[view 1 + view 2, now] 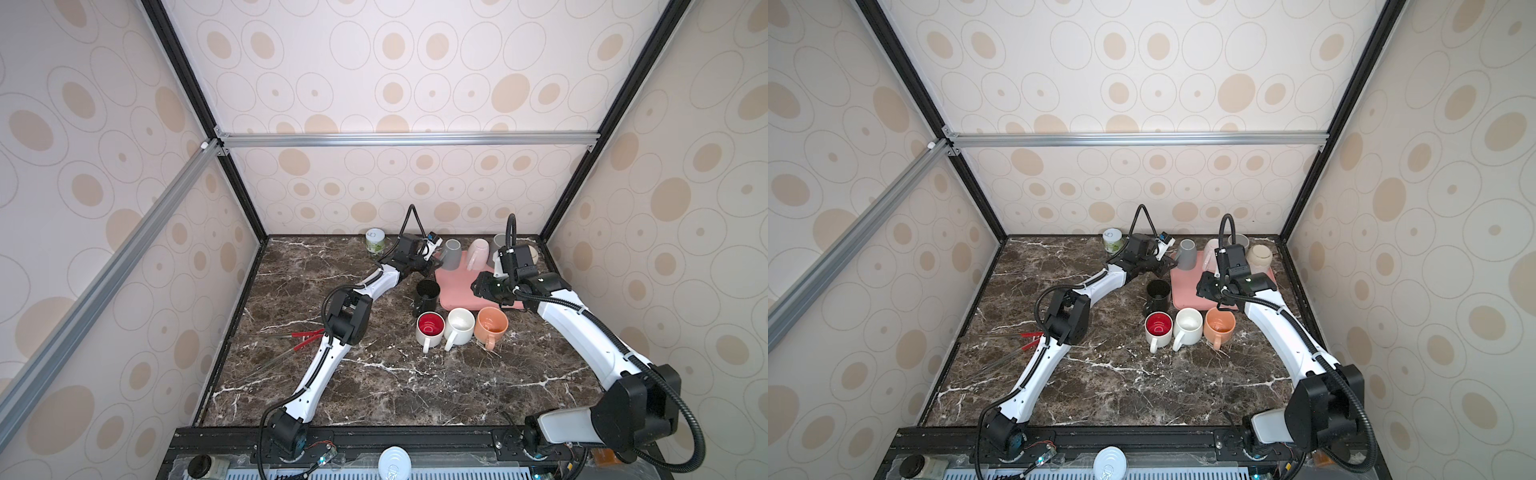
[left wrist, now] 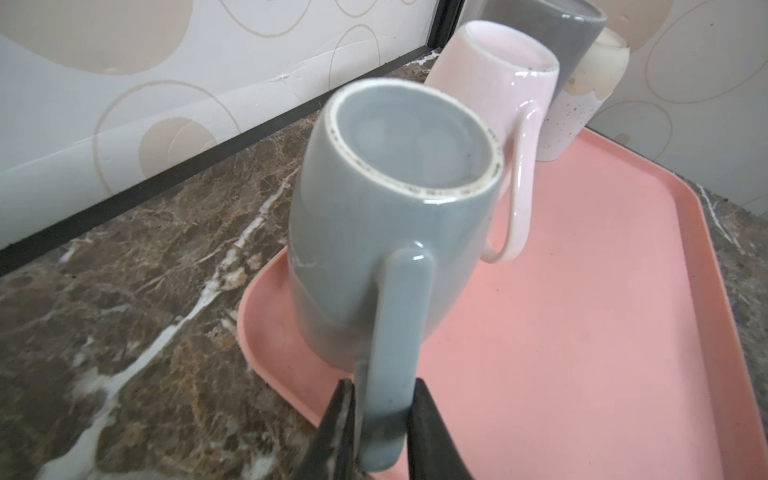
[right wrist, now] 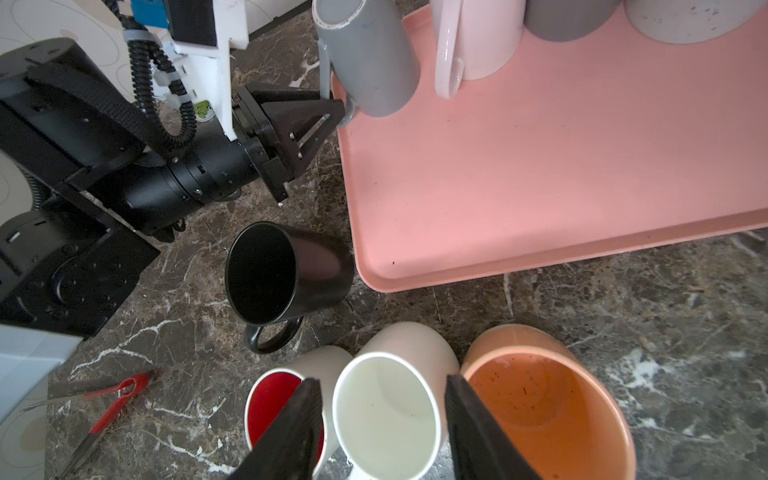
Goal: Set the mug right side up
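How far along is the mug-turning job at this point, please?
Done: the black mug, red-lined mug, white mug and orange mug stand upright on the table. In hand: the left gripper is clamped on the handle of the grey mug, base up at the pink tray's corner. Left: flipping it, then the pink mug and seemingly two more behind.

Standing upright in a row near the pink tray point(image 1: 455, 289): red-lined mug point(image 1: 430, 329), white mug point(image 1: 459, 324), orange mug point(image 1: 493, 325); black mug point(image 1: 427, 296) just beside it; red-handled tongs point(image 1: 305, 336) well apart

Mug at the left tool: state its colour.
Blue-grey mug, glossy and plain, without any pattern; it shows clearest in the left wrist view.
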You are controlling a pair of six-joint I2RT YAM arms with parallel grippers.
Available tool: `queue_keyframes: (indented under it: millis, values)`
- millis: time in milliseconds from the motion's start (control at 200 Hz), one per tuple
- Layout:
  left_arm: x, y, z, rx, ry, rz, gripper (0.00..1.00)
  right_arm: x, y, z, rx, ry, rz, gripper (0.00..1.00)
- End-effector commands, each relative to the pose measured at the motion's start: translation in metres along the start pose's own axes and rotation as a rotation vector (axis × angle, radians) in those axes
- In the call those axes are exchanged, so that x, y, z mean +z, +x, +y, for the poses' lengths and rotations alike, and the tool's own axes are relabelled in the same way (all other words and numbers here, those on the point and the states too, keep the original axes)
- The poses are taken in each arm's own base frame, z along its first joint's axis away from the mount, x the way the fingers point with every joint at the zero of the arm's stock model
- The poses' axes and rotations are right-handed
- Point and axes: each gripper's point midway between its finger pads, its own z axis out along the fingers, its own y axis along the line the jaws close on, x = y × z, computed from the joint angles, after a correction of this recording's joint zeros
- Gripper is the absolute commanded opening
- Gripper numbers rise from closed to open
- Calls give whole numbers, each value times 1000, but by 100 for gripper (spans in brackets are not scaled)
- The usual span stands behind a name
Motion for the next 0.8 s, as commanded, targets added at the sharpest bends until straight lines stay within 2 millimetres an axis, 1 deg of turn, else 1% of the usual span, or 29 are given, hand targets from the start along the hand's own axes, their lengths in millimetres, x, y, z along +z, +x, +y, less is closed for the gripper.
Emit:
queue_keyframes:
  millis: [0,85,175,265,310,370,435,455,465,500,520,560,635,720,795]
  values:
    - [-1,1,-12,41,6,31,16,-17,12,-6,20,20,0,52]
    - [-7,-3,-15,52,8,37,14,-24,15,-8,29,21,-3,51]
    - [-12,0,-23,62,14,57,12,-28,20,-10,30,31,11,52]
    - [-17,10,-32,87,20,95,10,-30,23,-12,38,36,17,52]
    - [-19,19,-36,105,18,125,10,-30,24,-12,44,32,18,52]
    - [-26,24,-42,133,8,158,9,-28,25,-11,50,27,17,52]
    - [-32,33,-46,152,-3,196,9,-27,26,-11,57,21,19,52]
    - [-35,33,-49,155,-1,200,9,-27,25,-10,57,18,19,52]
    - [-37,33,-45,160,-26,206,9,-27,25,-10,56,17,19,52]
    - [-42,36,-43,164,-50,217,9,-26,25,-9,57,15,17,52]
    - [-46,36,-40,166,-67,222,9,-25,29,-2,37,2,27,52]
    - [-51,37,-37,175,-94,227,10,-25,29,1,33,-3,29,52]
    - [-55,37,-32,189,-129,233,14,-21,27,4,24,-7,33,52]
    - [-52,35,-27,195,-141,241,19,-15,25,7,16,-14,40,52]
    - [-47,35,-20,186,-151,254,28,-9,24,9,11,-13,53,52]
